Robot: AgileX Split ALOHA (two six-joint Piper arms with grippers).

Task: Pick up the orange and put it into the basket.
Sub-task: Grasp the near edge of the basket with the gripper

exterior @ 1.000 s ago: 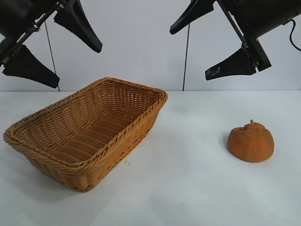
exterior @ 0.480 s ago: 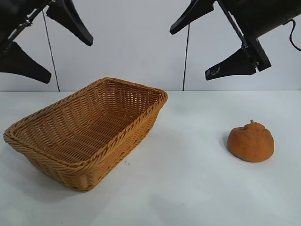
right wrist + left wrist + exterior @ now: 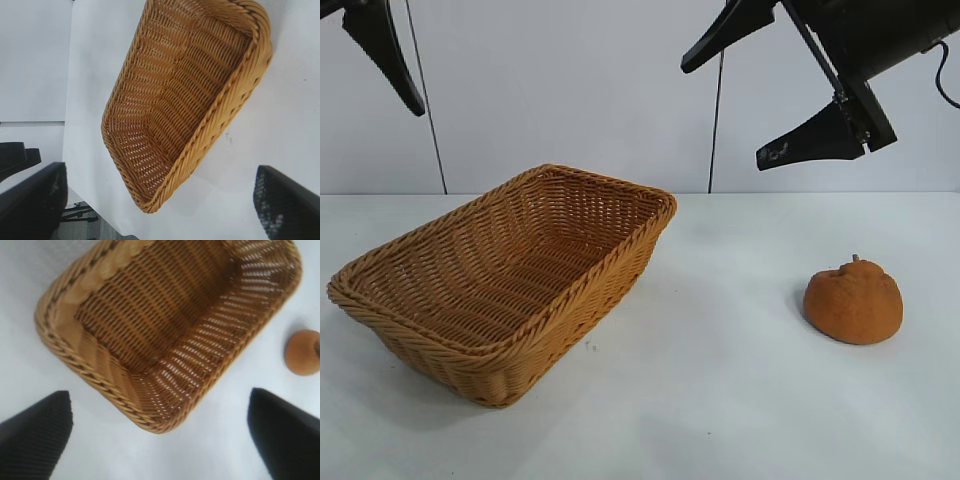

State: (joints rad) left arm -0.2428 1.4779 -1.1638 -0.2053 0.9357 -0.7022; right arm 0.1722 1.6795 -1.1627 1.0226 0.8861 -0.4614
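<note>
The orange (image 3: 853,303) lies on the white table at the right, apart from everything. It also shows in the left wrist view (image 3: 301,352). The basket (image 3: 570,300), woven wicker with nothing in it, stands at the left. My right gripper (image 3: 725,112) hangs open and empty high above the table's middle, well above the orange and to its left. My left gripper is open and empty high above the basket (image 3: 150,425); only one of its fingers (image 3: 388,55) shows at the exterior view's top left. The right wrist view shows the basket (image 3: 220,115) between open jaws, not the orange.
A white wall stands behind the table, with two thin cables (image 3: 717,120) hanging down it. Bare white tabletop (image 3: 740,380) lies between basket and orange. The table's edge and floor show in the right wrist view (image 3: 85,220).
My left gripper has risen and moved left, mostly out of the exterior view. The right gripper, the orange and the basket have not moved.
</note>
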